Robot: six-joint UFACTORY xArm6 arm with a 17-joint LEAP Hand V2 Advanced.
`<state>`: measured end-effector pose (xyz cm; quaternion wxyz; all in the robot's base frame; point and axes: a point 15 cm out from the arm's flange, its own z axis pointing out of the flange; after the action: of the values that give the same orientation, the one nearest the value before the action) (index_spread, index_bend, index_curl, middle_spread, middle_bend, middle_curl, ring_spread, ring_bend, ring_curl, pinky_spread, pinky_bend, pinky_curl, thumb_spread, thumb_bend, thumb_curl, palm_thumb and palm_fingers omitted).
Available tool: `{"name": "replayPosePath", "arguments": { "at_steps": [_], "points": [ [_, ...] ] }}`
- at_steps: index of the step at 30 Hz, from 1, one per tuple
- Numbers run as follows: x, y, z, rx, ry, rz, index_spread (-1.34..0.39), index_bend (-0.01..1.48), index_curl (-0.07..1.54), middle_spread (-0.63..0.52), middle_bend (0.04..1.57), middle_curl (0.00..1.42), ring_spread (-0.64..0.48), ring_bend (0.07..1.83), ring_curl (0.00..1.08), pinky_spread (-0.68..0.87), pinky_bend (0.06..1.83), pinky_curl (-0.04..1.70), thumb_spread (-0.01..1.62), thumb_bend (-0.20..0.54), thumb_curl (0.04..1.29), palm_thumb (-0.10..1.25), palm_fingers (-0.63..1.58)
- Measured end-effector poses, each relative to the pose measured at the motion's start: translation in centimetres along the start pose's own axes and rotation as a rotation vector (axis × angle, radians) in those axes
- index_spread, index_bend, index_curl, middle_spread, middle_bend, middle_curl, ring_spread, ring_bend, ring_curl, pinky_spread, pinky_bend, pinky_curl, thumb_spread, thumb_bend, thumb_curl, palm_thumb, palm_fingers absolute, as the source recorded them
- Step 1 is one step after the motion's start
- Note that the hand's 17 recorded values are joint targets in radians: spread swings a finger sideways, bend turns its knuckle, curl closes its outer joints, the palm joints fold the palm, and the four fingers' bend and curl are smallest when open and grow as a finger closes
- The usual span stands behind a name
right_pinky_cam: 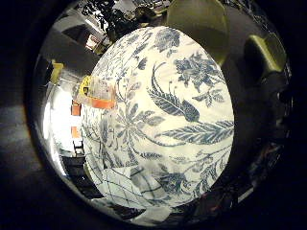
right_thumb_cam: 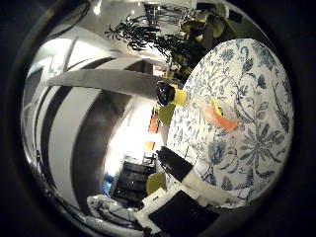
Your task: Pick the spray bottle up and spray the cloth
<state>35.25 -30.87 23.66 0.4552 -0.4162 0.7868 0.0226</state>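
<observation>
Clear plastic spray bottle [right_thumb_cam: 210, 109] with yellow-and-black nozzle and orange liquid stands on the worktop [right_pinky_cam: 192, 96], which is covered by a white cloth with blue floral print. White-and-black hand [right_thumb_cam: 177, 197] is apart from the bottle; its finger state cannot be determined.

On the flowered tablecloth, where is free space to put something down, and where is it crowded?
Most of the flowered tablecloth is bare: the wide stretch from the spray bottle across to the far edge by the yellow-green chairs. It is tighter at the bottle's own edge and where the checked cloth lies, near the hand.
</observation>
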Motion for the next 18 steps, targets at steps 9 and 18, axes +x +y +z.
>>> {"name": "replayPosePath", "arguments": {
  "at_steps": [9, 18],
  "points": [
    [-1.1, -0.9, 4.4, -0.039, 0.022, -0.037, -0.15, 0.15, 0.25, 0.12, 0.34, 0.37, 0.21, 0.48, 0.27, 0.38, 0.53, 0.28, 0.96, -0.024, 0.31, 0.57, 0.11],
    [-3.2, -2.4, 11.1, -0.091, 0.077, -0.104, -0.13, 0.15, 0.25, 0.13, 0.36, 0.37, 0.19, 0.51, 0.28, 0.34, 0.54, 0.28, 0.96, -0.026, 0.32, 0.61, 0.16]
  ]
}}
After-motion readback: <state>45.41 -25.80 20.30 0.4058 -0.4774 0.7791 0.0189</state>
